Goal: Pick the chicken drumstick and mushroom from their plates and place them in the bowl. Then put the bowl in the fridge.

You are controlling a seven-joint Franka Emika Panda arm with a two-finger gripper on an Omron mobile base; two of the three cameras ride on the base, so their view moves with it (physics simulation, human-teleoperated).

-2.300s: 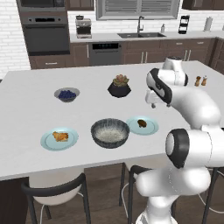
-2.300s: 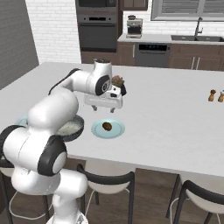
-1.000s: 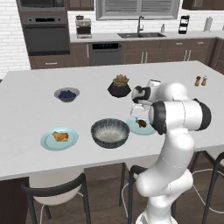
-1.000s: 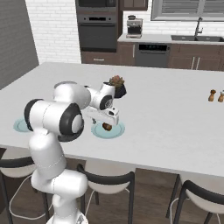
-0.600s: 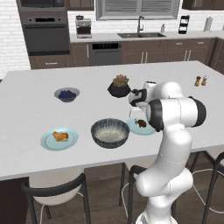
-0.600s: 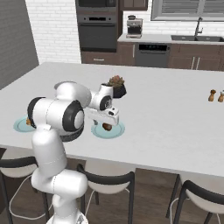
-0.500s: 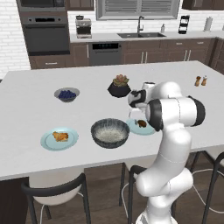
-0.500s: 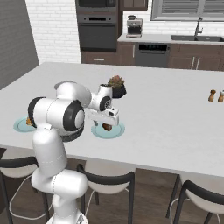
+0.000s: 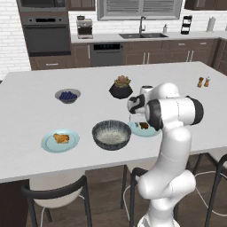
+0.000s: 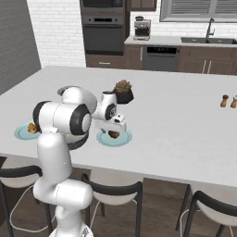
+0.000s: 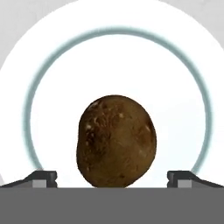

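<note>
Hand view shows the small dark brown rounded mushroom (image 11: 116,141) lying on its flat pale blue plate (image 11: 39,87), right of the deep grey-blue bowl (image 9: 111,135) on the white worktop (image 9: 35,111). The jaws stand wide open on both sides of it. Because the mushroom is round, it may roll or slip out if they close too high.

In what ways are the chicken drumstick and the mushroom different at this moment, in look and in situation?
The chicken drumstick is golden orange-brown and elongated; the mushroom is dark brown and rounded. The drumstick lies on the plate left of the bowl in the left base view, far from the arm; the mushroom sits directly under the open gripper, between its fingertips. Both rest on pale blue plates, not yet in the bowl.
</note>
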